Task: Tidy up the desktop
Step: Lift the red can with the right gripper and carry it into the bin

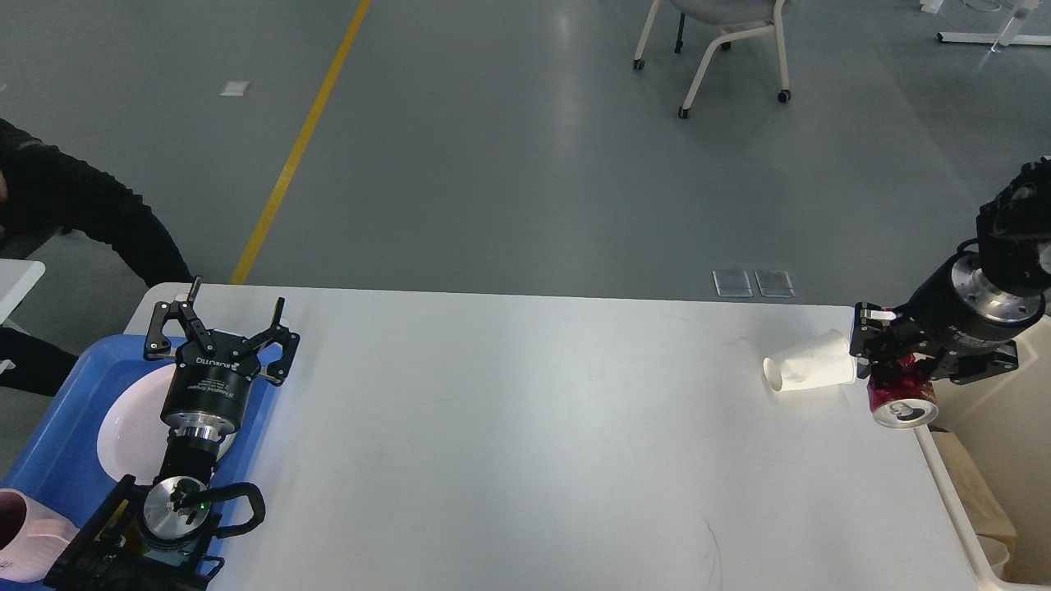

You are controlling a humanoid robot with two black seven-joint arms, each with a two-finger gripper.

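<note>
The white desktop fills the lower half of the head view. My right gripper is shut on a crushed red can, held in the air over the desktop's right edge with its silver end facing me. A white paper cup lies on its side just left of the can. At the far left, my left gripper stands open with nothing between its fingers, above the blue tray.
The tray holds a white plate, and a pink cup sits at its near end. A cream bin stands beside the desktop's right edge. A person in black is at the far left and a chair is behind.
</note>
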